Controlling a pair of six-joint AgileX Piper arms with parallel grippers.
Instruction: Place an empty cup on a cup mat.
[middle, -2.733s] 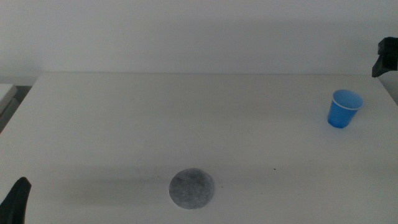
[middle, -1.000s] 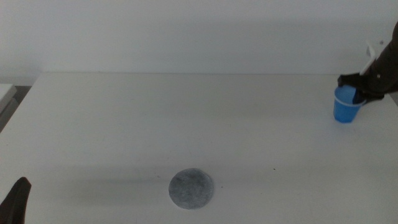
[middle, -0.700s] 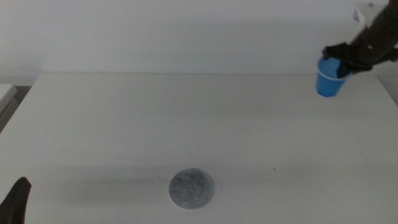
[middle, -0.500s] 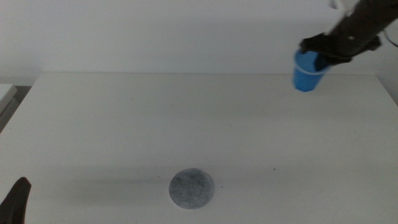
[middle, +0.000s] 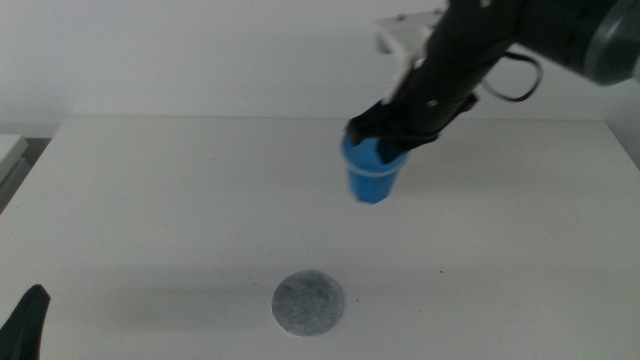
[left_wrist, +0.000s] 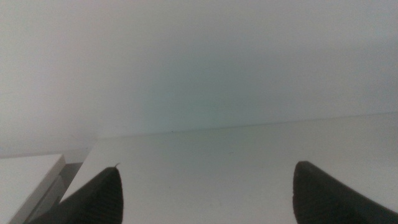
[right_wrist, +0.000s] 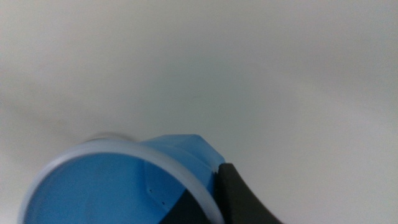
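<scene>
blue cup carried in the air toward the cup mat.

the blue plastic cup (middle: 373, 178) hung above the white desk (middle: 180, 200), pinched at its pale rim by the right gripper (middle: 385, 133), jaws closed on the wall. the speckled grey cup mat (middle: 308, 303) lay well apart, nearer the front edge. best lowered upright and centred before letting go. the left gripper (left_wrist: 205, 193) waited spread, empty, before a plain wall.

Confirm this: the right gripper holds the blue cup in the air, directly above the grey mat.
Not directly above. In the middle view the right gripper holds the cup in the air, but farther back and to the right of the mat.
</scene>
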